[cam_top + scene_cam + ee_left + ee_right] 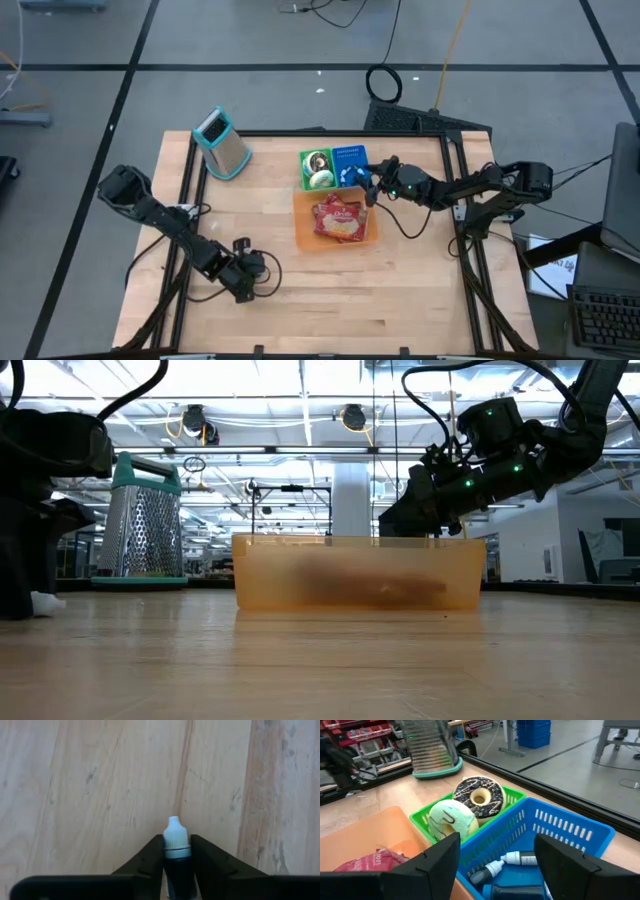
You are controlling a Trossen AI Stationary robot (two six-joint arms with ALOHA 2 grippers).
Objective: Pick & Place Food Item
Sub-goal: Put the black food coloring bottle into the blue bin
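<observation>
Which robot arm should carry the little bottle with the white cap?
The left one. Its pincer already has both fingers around the bottle, down on the table. The right pincer is open over the blue basket, far across the table.

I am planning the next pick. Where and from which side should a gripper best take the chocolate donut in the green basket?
Likely from above, gripping across the chocolate donut ring, one finger in its hole and one outside. It sits tilted, the green basket walls closely surround it, and the green donut presses against one side, so a side approach looks blocked.
</observation>
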